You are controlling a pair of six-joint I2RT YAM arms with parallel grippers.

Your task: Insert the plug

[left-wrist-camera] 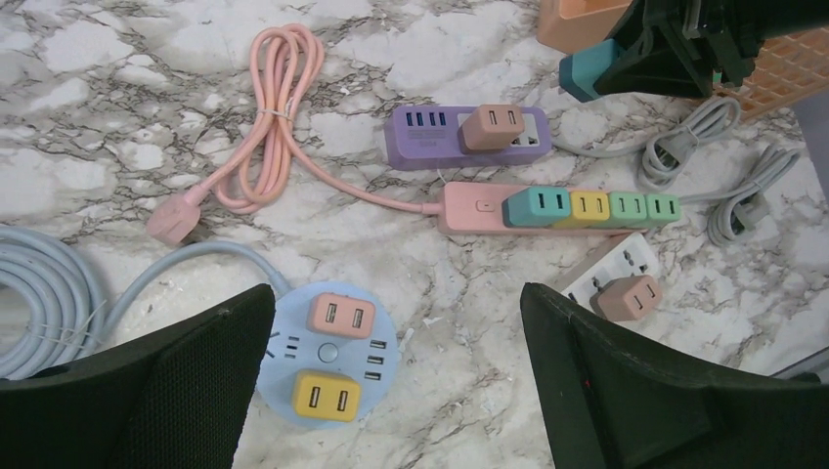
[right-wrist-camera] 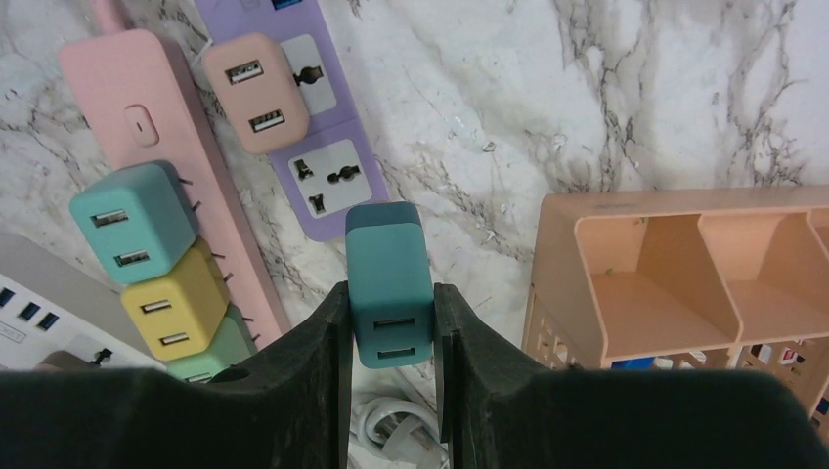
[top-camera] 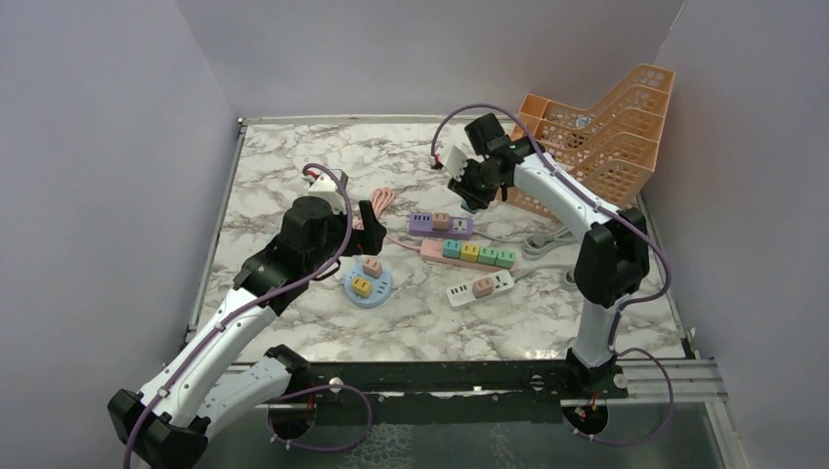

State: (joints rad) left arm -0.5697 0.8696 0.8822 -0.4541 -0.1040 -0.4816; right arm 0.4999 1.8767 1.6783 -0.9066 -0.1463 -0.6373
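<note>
My right gripper (right-wrist-camera: 391,293) is shut on a teal plug (right-wrist-camera: 389,283), its USB ports facing the camera. The plug hangs above the near end of the purple power strip (right-wrist-camera: 323,156), beside a bare socket (right-wrist-camera: 329,176); a tan plug (right-wrist-camera: 256,93) sits in the same strip. From the left wrist view the teal plug (left-wrist-camera: 587,76) shows at the upper right, off the table. My left gripper (left-wrist-camera: 396,291) is wide open and holds nothing, high above the marble beside the round blue power strip (left-wrist-camera: 293,327).
A pink strip (left-wrist-camera: 469,207) carries teal, yellow and green plugs. A white strip (left-wrist-camera: 626,259) holds a tan plug. A coiled pink cable (left-wrist-camera: 279,117) and grey cables (left-wrist-camera: 704,147) lie around. An orange basket (top-camera: 606,127) stands at the back right.
</note>
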